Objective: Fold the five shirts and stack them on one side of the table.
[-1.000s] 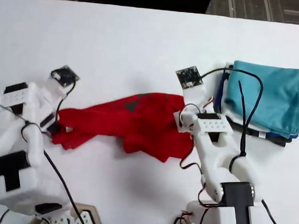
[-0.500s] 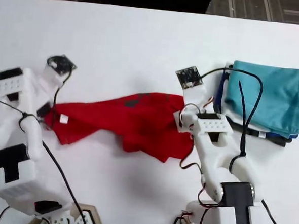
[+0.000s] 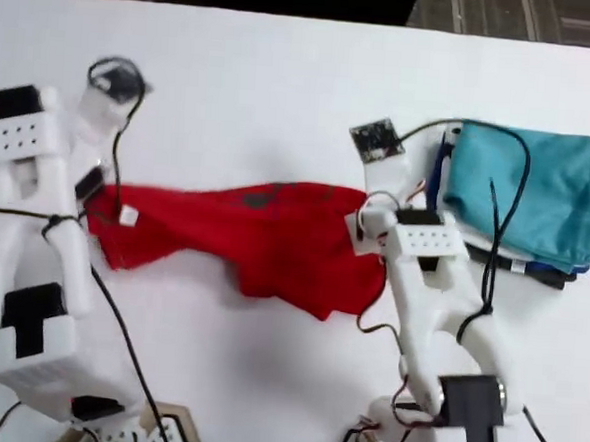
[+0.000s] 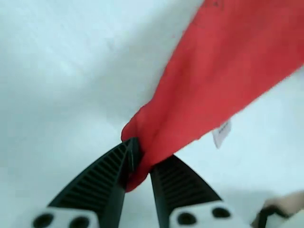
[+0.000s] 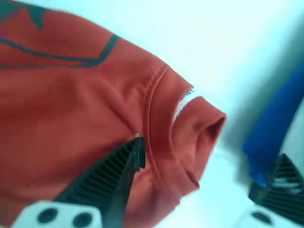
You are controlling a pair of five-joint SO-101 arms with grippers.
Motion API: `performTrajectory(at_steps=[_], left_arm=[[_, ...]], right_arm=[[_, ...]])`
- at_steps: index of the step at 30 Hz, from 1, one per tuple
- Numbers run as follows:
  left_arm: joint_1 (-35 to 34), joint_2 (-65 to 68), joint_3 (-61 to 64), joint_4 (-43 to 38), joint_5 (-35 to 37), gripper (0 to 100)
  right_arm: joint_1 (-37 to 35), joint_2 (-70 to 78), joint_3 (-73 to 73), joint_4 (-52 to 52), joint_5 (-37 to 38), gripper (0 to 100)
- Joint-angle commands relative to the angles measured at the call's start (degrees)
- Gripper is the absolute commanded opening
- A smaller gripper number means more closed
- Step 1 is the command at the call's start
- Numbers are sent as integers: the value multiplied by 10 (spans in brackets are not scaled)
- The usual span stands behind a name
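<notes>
A: Status on the left?
B: Seeing the left gripper (image 4: pixel 141 154) clamped tight on one end of the red shirt (image 3: pixel 273 245) — fabric bunched between the fingers (image 4: pixel 104 173), held off the table (image 3: pixel 284 70). Small white tag (image 4: pixel 222 134) just beside the grip.
A: And mid-table?
B: Rest of the shirt stretched across the middle, crumpled, dark print up. Collar end over by the right gripper (image 5: pixel 209 154).
A: Closed on anything?
B: No — spread wide, holding nothing. One finger (image 5: pixel 109 175) resting on the fabric next to the collar.
A: Far right?
B: Seeing a stack of folded shirts (image 3: pixel 537 196), teal on top, blue and white beneath, at the table's right edge.
</notes>
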Motion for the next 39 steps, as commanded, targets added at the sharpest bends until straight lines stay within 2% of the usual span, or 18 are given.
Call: performTrajectory(at_steps=[1,3,8,12,14,17,23,27,34,36,39], left_arm=[[14,-2,-109,3,108,25],[26,1,-145,3,144,25],[37,2,-151,-16,152,25],[38,21,-153,-32,153,25],[39,44,-152,-40,153,25],[29,88,-153,-55,153,25],[15,154,-156,-83,153,25],[18,155,-158,-84,153,25],[18,156,-221,-51,195,25],[18,158,-237,-40,197,25],[17,159,-244,-37,197,25]], right_arm=[[-2,-58,-66,106,5,401],[11,-73,-94,160,19,401],[15,-118,-188,337,79,401],[-73,-128,-131,405,186,401],[-114,-127,-72,393,224,401],[-153,-127,11,339,226,401],[-168,-125,115,203,226,401],[-166,-89,134,151,226,401],[-165,64,70,150,200,398],[-166,101,36,162,191,351],[-157,141,-19,181,190,166]])
